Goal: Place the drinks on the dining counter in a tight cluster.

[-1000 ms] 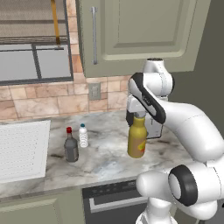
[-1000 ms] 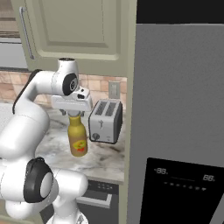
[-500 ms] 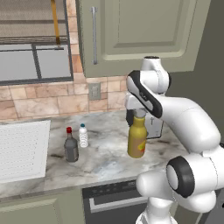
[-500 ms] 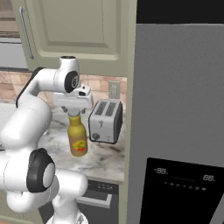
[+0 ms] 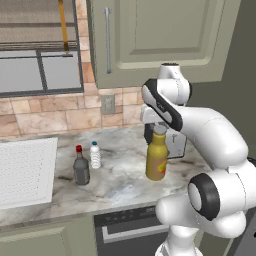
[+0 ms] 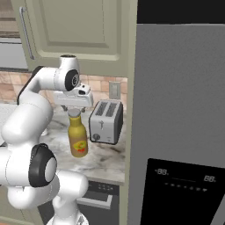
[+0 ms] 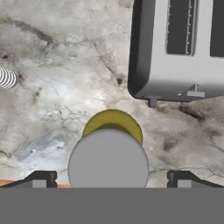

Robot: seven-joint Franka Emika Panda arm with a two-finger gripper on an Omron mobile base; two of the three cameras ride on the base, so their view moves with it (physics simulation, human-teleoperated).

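Observation:
The tall yellow bottle point(image 5: 157, 160) point(image 6: 78, 138) with a grey cap point(image 7: 108, 164) stands upright on the marble kitchen worktop, beside the toaster. My gripper point(image 5: 159, 129) point(image 6: 74, 108) point(image 7: 111, 178) hangs straight over it, open, with one fingertip on each side of the cap and clear of it. Further left on the same worktop stand the dark grey bottle with a red cap point(image 5: 81, 167) and, close behind it, the small clear bottle with a blue cap point(image 5: 95, 156). The dining counter is out of view.
A silver toaster point(image 5: 175, 142) point(image 6: 105, 121) point(image 7: 179, 48) sits just right of the yellow bottle. A white draining board point(image 5: 25, 170) lies at the left. Wall cupboards point(image 5: 150, 40) hang above. A tall grey fridge point(image 6: 180, 132) closes off the right side.
The arm's upper links have shifted a little. The hand stays over the yellow bottle with its jaws open, and none of the bottles has moved.

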